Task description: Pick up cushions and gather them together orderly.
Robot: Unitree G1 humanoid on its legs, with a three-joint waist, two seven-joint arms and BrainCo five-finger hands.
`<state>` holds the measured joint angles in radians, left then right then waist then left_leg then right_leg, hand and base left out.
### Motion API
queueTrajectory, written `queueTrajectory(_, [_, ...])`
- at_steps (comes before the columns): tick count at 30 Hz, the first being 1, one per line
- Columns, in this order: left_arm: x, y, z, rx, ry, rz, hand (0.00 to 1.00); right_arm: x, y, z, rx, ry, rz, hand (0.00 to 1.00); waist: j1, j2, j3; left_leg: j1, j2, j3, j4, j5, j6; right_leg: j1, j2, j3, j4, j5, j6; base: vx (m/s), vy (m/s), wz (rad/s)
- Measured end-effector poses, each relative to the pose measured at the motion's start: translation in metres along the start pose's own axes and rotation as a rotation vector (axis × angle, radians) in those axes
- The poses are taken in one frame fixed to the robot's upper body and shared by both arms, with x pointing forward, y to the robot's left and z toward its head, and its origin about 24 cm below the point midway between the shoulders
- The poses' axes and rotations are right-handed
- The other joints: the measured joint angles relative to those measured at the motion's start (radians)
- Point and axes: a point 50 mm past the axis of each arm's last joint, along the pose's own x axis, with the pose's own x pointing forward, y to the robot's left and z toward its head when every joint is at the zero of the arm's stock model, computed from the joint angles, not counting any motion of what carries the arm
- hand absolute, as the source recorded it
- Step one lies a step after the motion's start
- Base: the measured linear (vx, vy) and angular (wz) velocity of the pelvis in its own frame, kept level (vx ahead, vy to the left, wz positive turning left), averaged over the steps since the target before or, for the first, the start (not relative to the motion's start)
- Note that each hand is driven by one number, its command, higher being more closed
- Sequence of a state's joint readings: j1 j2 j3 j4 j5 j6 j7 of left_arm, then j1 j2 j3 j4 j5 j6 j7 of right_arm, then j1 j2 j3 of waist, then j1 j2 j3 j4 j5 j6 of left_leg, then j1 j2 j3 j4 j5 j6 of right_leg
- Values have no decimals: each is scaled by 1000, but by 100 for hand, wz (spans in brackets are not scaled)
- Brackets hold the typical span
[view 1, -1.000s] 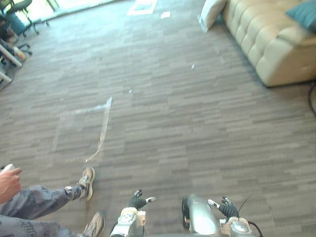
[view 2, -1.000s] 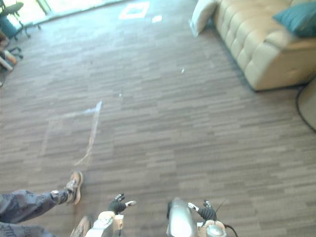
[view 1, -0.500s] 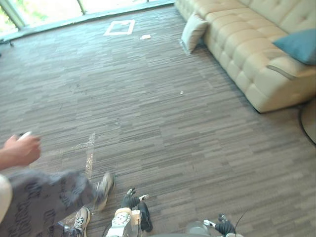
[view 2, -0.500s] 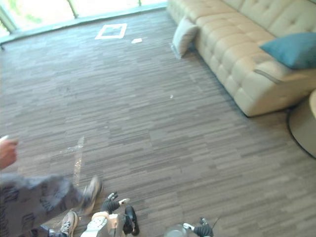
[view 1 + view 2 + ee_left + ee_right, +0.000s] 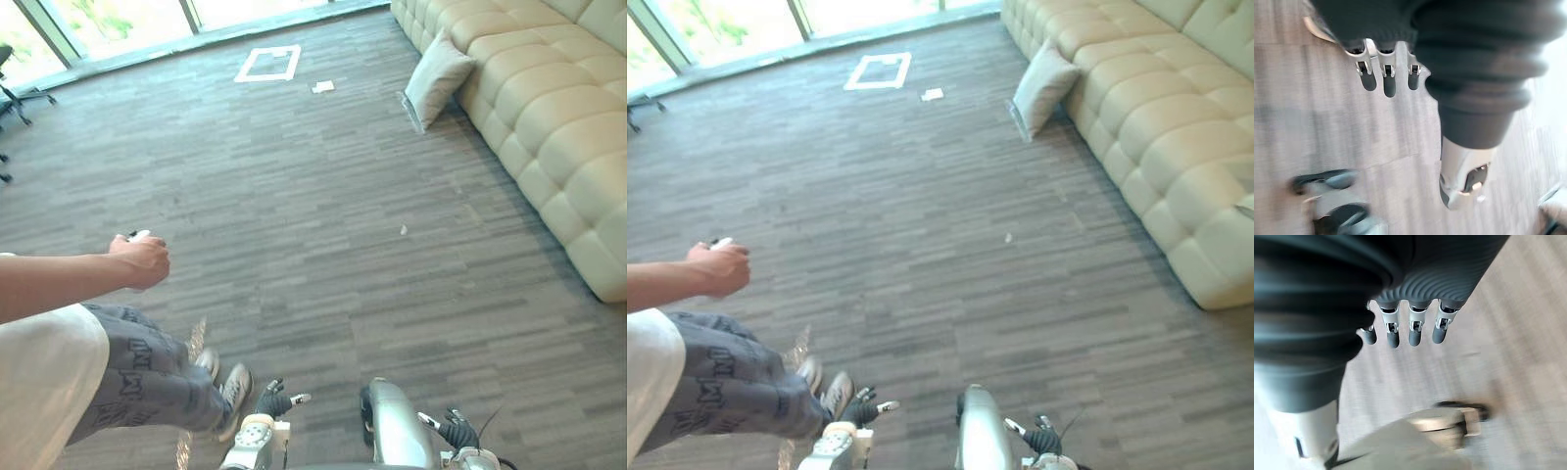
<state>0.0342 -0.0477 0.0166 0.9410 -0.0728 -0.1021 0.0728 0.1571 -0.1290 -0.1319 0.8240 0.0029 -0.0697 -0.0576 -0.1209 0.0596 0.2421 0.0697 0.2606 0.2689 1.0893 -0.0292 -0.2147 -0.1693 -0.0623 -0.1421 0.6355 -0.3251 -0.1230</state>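
1. Where our left hand [image 5: 273,399] hangs low at the near edge of the scene, its fingers [image 5: 1389,83] run straight and loose with the thumb apart. They hold nothing and touch nothing, and carpet shows past them.
2. Our right hand [image 5: 457,431] hangs just to the right of it, equally near. Its fingers [image 5: 1415,330] are straight and slightly spread, and they are empty too.
3. We stand on a grey striped carpet floor [image 5: 323,206] that runs to the windows [image 5: 127,15] on the far side.
4. A cream tufted sofa [image 5: 549,108] lines the right side of the room.
5. A person [image 5: 49,372] stands at the near left in grey printed trousers. One bare forearm reaches to the right, and the person's hand [image 5: 143,261] is closed round a small white object [image 5: 138,235]. The person's shoes [image 5: 232,389] are near our left hand.
6. The cushion [image 5: 436,78], pale grey unlike the sofa, stands tilted on the floor at the far right. It leans on the sofa's front, well apart from both our hands.
7. An office chair [image 5: 14,90] stands at the far left.
8. A white tape square [image 5: 268,64] marks the far floor, left of the cushion.
9. A scrap of paper [image 5: 322,86] lies near the tape square, on its right.
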Motion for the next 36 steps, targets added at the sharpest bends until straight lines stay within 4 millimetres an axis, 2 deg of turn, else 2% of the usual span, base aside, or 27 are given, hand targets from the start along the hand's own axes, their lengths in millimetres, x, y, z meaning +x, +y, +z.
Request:
queueTrajectory(2, [-1,3,9,-20,-48,12,0,-1,7,3,23,-24,12,0,31,-35,2,-130,60,113,95,-76,75,141,2,16,-109,-29,3,512,-95,-40])
queueTrajectory(4, [-1,0,13,-16,-69,-2,0,-1,11,3,31,-23,23,0,38,-42,-3,-229,63,172,-36,-115,91,211,1,23,-183,-46,19,377,-13,-16])
queueTrajectory(7, [-2,-3,11,0,-74,-14,0,1,8,0,14,-1,21,0,44,-36,-1,-276,-22,189,-583,-107,63,300,-7,55,-248,-68,45,464,95,-37])
queueTrajectory(8, [-3,-4,7,-7,-59,-17,0,2,5,-3,7,20,13,0,50,-20,-2,-276,-53,143,-859,-53,30,342,-4,84,-283,-80,67,542,183,-62])
queueTrajectory(10, [-2,-5,7,-3,-57,-22,0,2,0,-8,-5,40,1,0,54,-6,-9,-319,-60,96,-891,-45,28,419,-14,111,-343,-119,121,630,312,-68])
queueTrajectory(11, [-2,-4,7,1,-57,-20,0,-2,-2,-18,-8,70,-4,0,60,-23,-20,-316,-89,86,-847,11,83,468,-41,129,-350,-139,147,628,351,-54])
queueTrajectory(12, [-2,-2,5,5,-46,-17,0,-5,-3,-26,-14,97,-4,0,62,-39,-35,-315,-118,74,-820,40,111,469,-64,146,-317,-147,163,800,421,-28])
queueTrajectory(13, [-1,1,0,21,-21,-17,0,-9,0,-35,-13,127,-1,0,56,-76,-63,-310,-196,39,-784,58,182,415,-129,163,-144,-148,193,541,252,-1])
queueTrajectory(14, [-1,1,0,30,-17,-17,0,-10,-1,-39,-9,139,-4,0,51,-93,-69,-306,-215,39,-768,37,193,393,-148,166,-75,-137,210,816,339,49])
queueTrajectory(15, [1,3,2,62,-14,-25,0,-16,8,-52,18,190,10,0,47,-137,-80,-281,-272,40,-732,-31,211,276,-184,221,218,34,249,557,184,58])
queueTrajectory(16, [1,3,2,74,-13,-30,0,-15,11,-51,30,186,12,0,46,-139,-80,-258,-287,33,-734,-55,216,238,-184,236,302,154,261,829,248,58])
queueTrajectory(17, [2,2,3,88,-9,-41,0,-12,15,-45,26,172,27,0,36,-143,-71,-187,-297,20,-767,-95,229,165,-182,244,440,276,261,640,171,1])
queueTrajectory(18, [2,4,1,95,0,-38,0,-8,19,-34,9,136,46,0,46,-132,-63,-119,-293,22,-803,-120,226,89,-166,244,522,165,204,616,157,-15])
queueTrajectory(19, [1,3,-1,101,9,-41,0,-6,16,-30,0,116,44,0,46,-125,-60,-69,-288,21,-833,-134,226,46,-150,231,534,115,196,560,135,-31])
queueTrajectory(20, [0,1,-4,110,17,-50,0,-4,12,-24,-13,88,39,0,46,-91,-49,10,-271,22,-879,-159,220,-24,-104,208,505,51,176,557,93,-19])
queueTrajectory(22, [0,0,-3,113,15,-55,0,-4,10,-15,-4,41,32,0,42,-68,-48,92,-245,22,-917,-201,205,-151,-47,167,390,9,171,687,43,-4])
queueTrajectory(24, [2,-2,0,114,9,-60,0,-3,10,-11,-2,20,33,0,29,-65,-44,155,-234,21,-936,-229,201,-228,-35,110,184,22,158,550,-35,24])
queueTrajectory(25, [3,-4,5,113,-4,-65,0,-2,12,-9,2,17,34,0,22,-70,-45,201,-237,22,-954,-248,191,-259,-44,73,-40,96,156,677,-96,62])
queueTrajectory(26, [4,-7,8,111,-12,-70,0,-3,12,-13,10,29,27,0,11,-73,-44,238,-239,12,-964,-267,178,-265,-59,53,-146,246,132,850,-121,73])
queueTrajectory(27, [4,-8,6,109,-6,-71,0,-4,11,-16,13,40,23,0,9,-67,-42,252,-235,4,-967,-268,177,-253,-60,44,-143,298,97,756,-116,63])
queueTrajectory(28, [4,-18,10,96,-18,-95,0,-3,5,-12,32,34,-2,0,17,-34,-31,263,-217,-2,-936,-228,143,-255,-67,36,-45,227,68,720,-154,60])
queueTrajectory(29, [4,-22,10,101,-19,-106,0,-4,3,-12,41,34,-10,0,9,-40,-24,257,-216,-8,-837,-187,117,-245,-107,22,43,156,73,665,-181,54])
queueTrajectory(30, [4,-23,11,101,-22,-109,0,-4,3,-12,43,32,-12,0,3,-39,-22,244,-209,-11,-767,-171,95,-225,-111,14,62,129,75,628,-240,53])
queueTrajectory(31, [3,-18,10,73,-23,-85,0,-5,3,-9,38,21,-8,0,-1,-26,-7,159,-129,-7,-467,-83,8,-126,-100,1,53,57,70,598,-209,19])
queueTrajectory(32, [2,-9,10,27,-33,-47,0,-5,1,-5,28,-3,-6,0,3,-15,-3,53,-38,6,-158,23,-8,-49,-80,-18,40,15,64,588,-182,1])
queueTrajectory(34, [0,0,15,-19,-67,-9,0,-5,3,0,26,-23,0,0,25,-25,1,-71,68,79,171,22,31,59,-53,-15,-6,-34,42,485,-108,-39])
queueTrajectory(36, [-1,2,14,-26,-71,-4,0,-6,8,-2,21,-17,15,0,39,-42,-5,-176,106,176,173,-25,93,166,-51,-9,-98,-59,44,493,-78,-27])
